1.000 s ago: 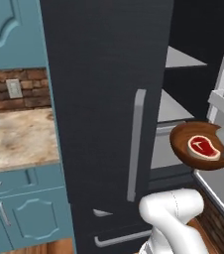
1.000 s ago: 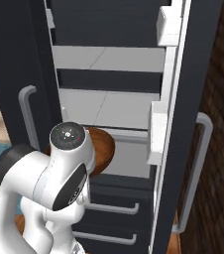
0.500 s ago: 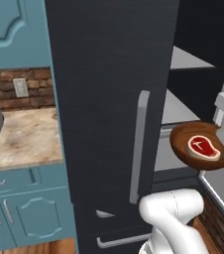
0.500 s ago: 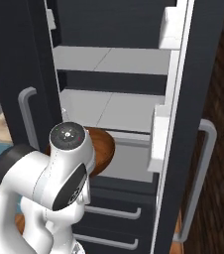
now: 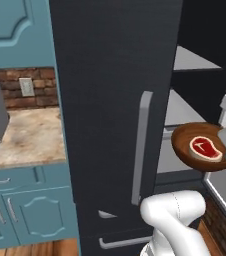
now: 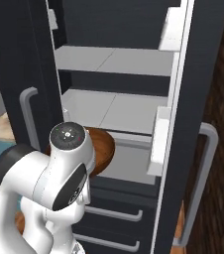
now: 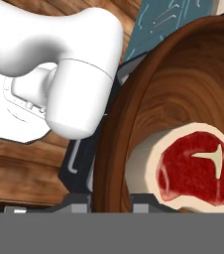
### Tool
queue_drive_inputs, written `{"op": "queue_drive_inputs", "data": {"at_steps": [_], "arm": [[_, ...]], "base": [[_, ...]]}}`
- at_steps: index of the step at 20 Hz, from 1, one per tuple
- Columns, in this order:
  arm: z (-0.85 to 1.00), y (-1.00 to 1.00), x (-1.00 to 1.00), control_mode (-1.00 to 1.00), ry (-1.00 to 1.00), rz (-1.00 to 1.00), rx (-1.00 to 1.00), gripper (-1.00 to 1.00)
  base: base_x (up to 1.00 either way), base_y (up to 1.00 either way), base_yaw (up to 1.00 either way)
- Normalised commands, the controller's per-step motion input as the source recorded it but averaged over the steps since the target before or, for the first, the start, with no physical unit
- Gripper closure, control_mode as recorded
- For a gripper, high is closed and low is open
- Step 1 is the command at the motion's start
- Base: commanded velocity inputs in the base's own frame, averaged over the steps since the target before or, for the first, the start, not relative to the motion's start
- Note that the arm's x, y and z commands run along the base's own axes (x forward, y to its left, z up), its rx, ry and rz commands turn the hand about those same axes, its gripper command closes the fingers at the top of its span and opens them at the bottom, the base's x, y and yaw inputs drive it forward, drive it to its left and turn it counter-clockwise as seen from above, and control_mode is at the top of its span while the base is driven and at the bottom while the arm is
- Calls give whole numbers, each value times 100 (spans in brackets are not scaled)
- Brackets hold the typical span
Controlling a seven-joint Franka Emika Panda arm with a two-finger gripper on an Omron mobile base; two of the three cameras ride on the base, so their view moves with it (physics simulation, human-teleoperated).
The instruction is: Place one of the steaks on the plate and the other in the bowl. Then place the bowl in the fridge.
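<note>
The claw is clenched on the rim of the wooden bowl, holding it in the air just in front of the open fridge, level with its lower shelf. The red steak lies inside the bowl.

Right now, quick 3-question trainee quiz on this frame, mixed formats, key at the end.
1. True or false: the bowl already rests on a fridge shelf.
2. Which steak lies in the bowl? A) pale pink, roundish B) deep red with a white fat rim C) none
3. Fill in: the pincer is ___ on the bowl's rim.

Key
1. False; it is held in the air before the open compartment.
2. B
3. shut
</note>
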Motion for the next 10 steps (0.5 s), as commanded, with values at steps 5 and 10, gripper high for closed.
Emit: {"op": "queue_drive_inputs", "data": {"at_steps": [5, 10], "arm": [[0, 0, 0, 100, 0, 0, 0, 100], [0, 0, 0, 100, 0, 0, 0, 100]], "base": [[19, -29, 9], [14, -32, 9]]}}
